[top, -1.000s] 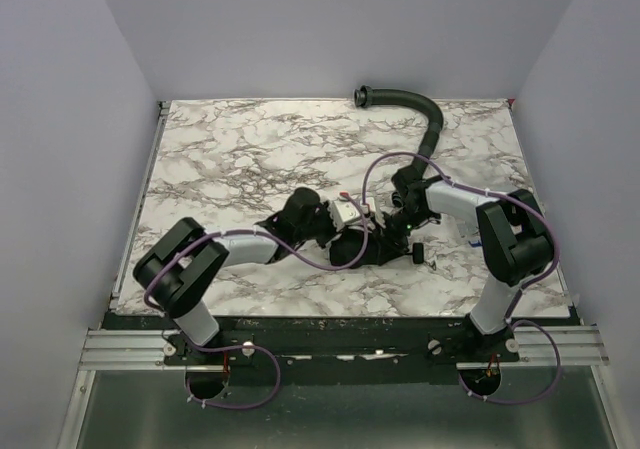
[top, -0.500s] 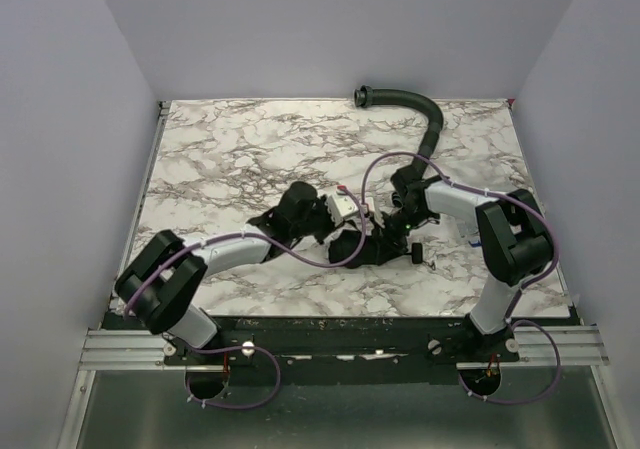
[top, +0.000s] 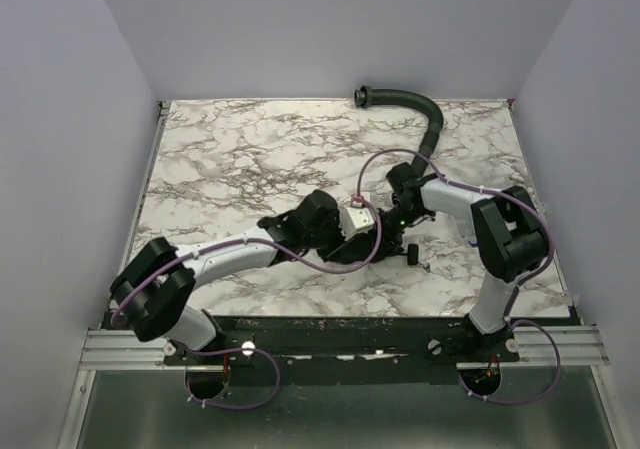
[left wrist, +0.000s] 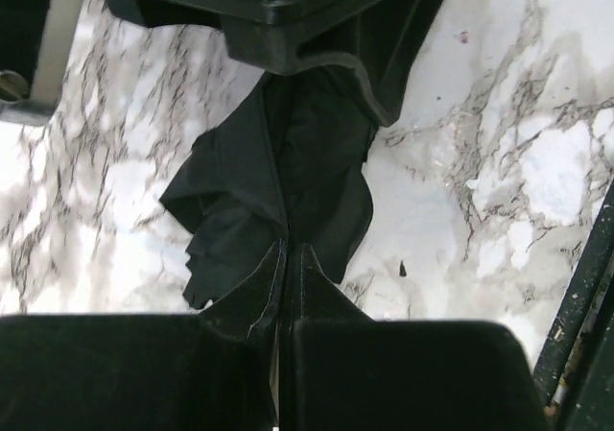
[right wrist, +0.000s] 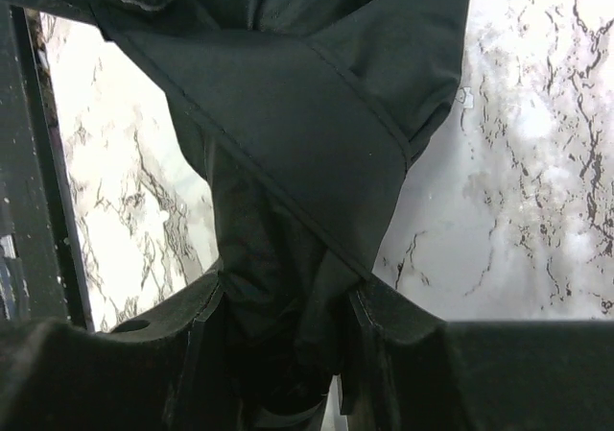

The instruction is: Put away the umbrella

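The umbrella (left wrist: pixel 278 153) is a crumpled black fabric bundle lying on the marble table (top: pixel 240 159), between my two grippers. In the top view only a bit of the umbrella (top: pixel 345 251) shows under the left wrist. My left gripper (left wrist: pixel 288 251) is shut, its tips pinching a fold of the fabric. My right gripper (right wrist: pixel 288 297) faces it and is shut around the thick part of the umbrella (right wrist: pixel 288 114), with a finger (right wrist: pixel 384 321) on each side. Both grippers meet near the table's middle, the left gripper (top: pixel 368 231) just beside the right gripper (top: pixel 390 219).
A curved black ribbed hose (top: pixel 425 114) lies at the back right of the table. A small black piece (top: pixel 413 255) sits to the right of the grippers. The table's dark front rail (left wrist: pixel 587 287) runs close by. Purple cables (top: pixel 375 164) loop over both arms.
My left gripper has shut and moved slightly up and back toward me, close to the right gripper. The left arm has stretched out higher. The right arm has shifted slightly left.
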